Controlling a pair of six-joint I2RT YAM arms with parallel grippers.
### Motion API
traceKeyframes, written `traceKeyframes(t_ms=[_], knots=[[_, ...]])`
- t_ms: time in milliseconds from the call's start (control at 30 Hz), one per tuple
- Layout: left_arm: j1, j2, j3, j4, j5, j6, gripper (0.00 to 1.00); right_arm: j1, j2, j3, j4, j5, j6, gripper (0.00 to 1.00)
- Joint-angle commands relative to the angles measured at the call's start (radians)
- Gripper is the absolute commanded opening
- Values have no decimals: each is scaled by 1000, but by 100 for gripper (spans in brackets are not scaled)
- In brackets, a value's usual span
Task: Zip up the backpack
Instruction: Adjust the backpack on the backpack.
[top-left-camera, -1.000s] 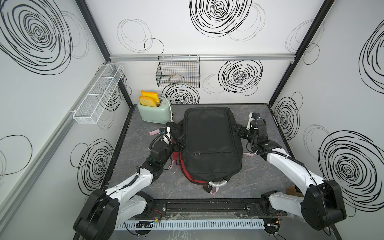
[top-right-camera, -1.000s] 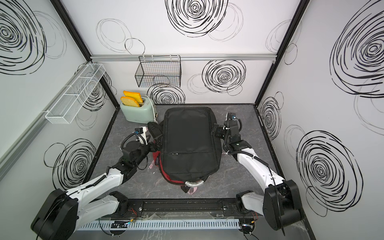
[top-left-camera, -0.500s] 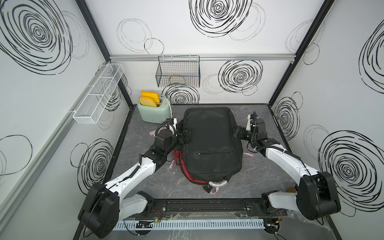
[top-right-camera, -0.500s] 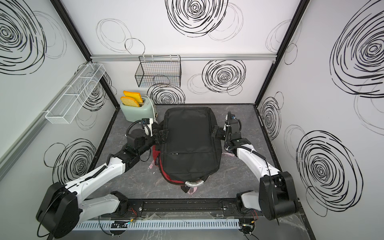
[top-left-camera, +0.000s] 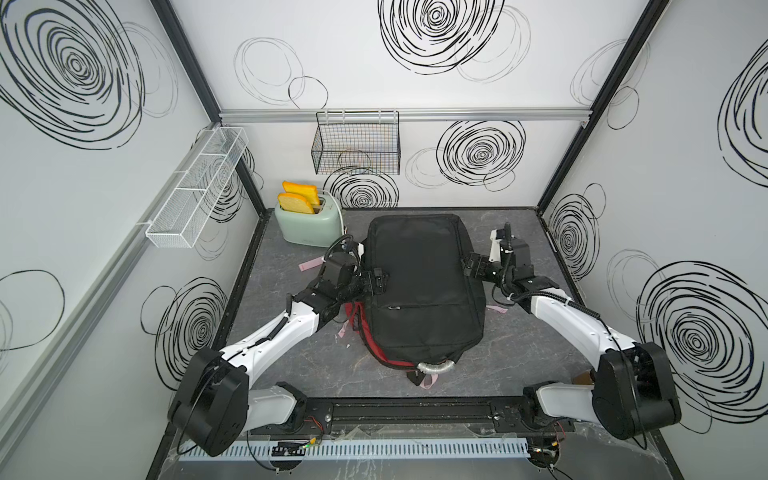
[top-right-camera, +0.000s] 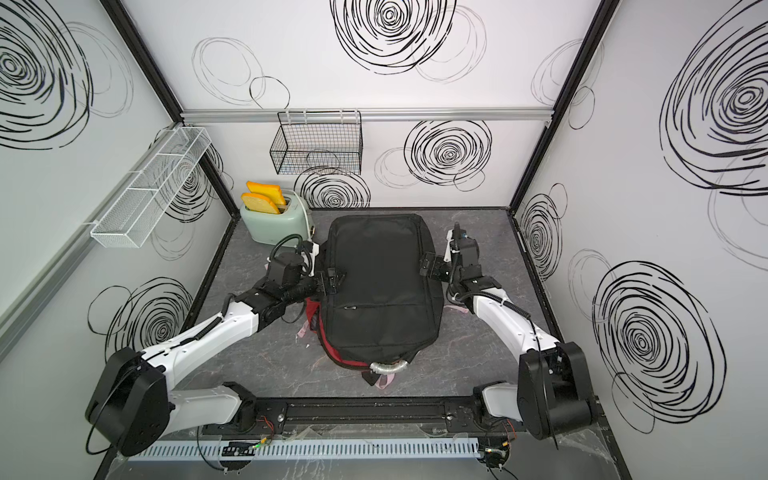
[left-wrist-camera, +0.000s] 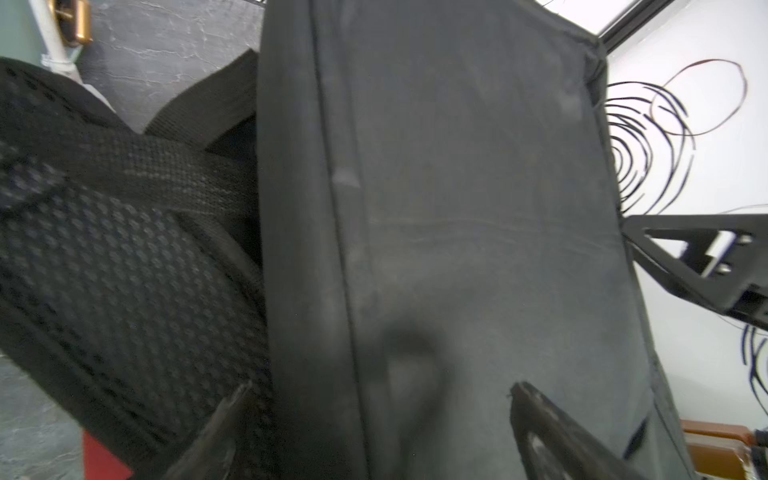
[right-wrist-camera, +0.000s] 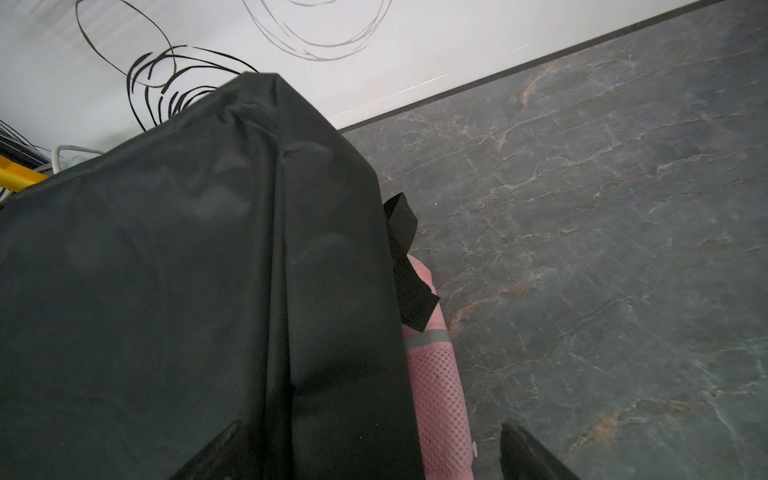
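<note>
Checking progress: zipping had not started, as far as the pictures showed. Backpack (top-left-camera: 424, 291) lay flat in the middle of the table (top-left-camera: 291, 374), handle end toward the robot base. Red lining (top-left-camera: 368, 338) showed along its near-left edge, so I judged the main compartment was open there. No zipper pull but the front pocket's could be made out in any view.

Left hand (top-left-camera: 377, 281) sat at the pack's left edge, released, grasping nothing. In the left wrist view its fingers (left-wrist-camera: 552, 432) stood wide apart with the pack's side seam between them. Right hand (top-left-camera: 470, 266) sat at the right edge, also released and empty. In the right wrist view its fingers (right-wrist-camera: 523, 461) straddled the pack's edge and a pink mesh strap (right-wrist-camera: 436, 386). Couldn't tell whether either hand touched fabric.

Left to do, by my read: find the pull, pin the pack with one hand, run the zipper shut with the other. Toaster (top-left-camera: 309, 226) stood at the far-left corner, apart from the pack.
</note>
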Motion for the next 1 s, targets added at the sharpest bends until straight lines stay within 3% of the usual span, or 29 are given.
traceKeyframes(t_ms=[0, 133, 200, 300, 367, 467, 533, 633, 967], knots=[[-5, -30, -19, -2, 19, -33, 98, -2, 25, 3, -15, -25, 18, 95], [-2, -9, -45, 31, 44, -33, 100, -2, 37, -5, -3, -53, 26, 89], [-3, 17, -53, 64, 78, -34, 92, -2, 47, -4, 3, -74, 26, 83], [-3, 75, -61, 133, 149, -46, 65, -3, 53, 3, 12, -101, 26, 68], [-5, 118, -54, 166, 186, -51, 38, -3, 53, 8, 18, -111, 26, 52], [-5, 150, -53, 198, 219, -50, 11, -3, 57, 25, 24, -120, 24, 24], [-4, 148, -54, 205, 215, -44, 0, -2, 66, 48, 18, -126, 20, 11], [9, 118, -76, 234, 217, -47, 0, 2, 79, 97, 5, -136, 13, 0], [79, -39, -212, 414, 198, -103, 0, 50, 238, 343, -27, -94, 12, 0]])
